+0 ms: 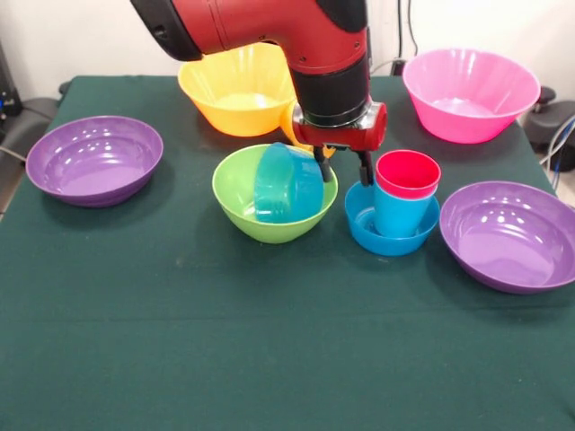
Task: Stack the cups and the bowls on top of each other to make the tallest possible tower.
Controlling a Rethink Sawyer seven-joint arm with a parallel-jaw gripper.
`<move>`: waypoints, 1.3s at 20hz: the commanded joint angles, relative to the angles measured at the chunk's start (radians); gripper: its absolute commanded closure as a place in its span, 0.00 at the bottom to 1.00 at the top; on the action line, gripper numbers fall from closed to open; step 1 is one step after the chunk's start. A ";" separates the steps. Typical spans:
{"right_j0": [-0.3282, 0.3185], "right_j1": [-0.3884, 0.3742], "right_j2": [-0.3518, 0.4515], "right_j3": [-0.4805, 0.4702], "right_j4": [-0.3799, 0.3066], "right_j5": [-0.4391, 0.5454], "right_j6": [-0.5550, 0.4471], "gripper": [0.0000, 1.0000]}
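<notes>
Your gripper (341, 167), fingers spread and empty, hangs between the green bowl (241, 208) holding a tilted blue bowl (286, 184) and the tower (400, 211); next, probably grasp that blue bowl.

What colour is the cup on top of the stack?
Red, seen in the front view.

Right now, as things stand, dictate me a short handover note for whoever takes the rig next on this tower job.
Claw: open, empty, low between the green bowl and the tower.
Tower so far: small blue bowl at the bottom, blue cup standing in it, red cup nested on top.
A second blue bowl lies tilted on its side inside the green bowl.
Loose: two purple bowls, yellow bowl, pink bowl.
An orange cup is barely visible behind the claw.
Left: stack the remaining bowls and cup.
</notes>
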 commanded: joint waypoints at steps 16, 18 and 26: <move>-0.016 -0.159 0.033 0.101 0.049 0.116 -0.145 0.00; -0.014 -0.160 0.030 0.096 0.051 0.123 -0.150 0.00; -0.005 -0.165 0.024 0.088 0.075 0.156 -0.159 0.00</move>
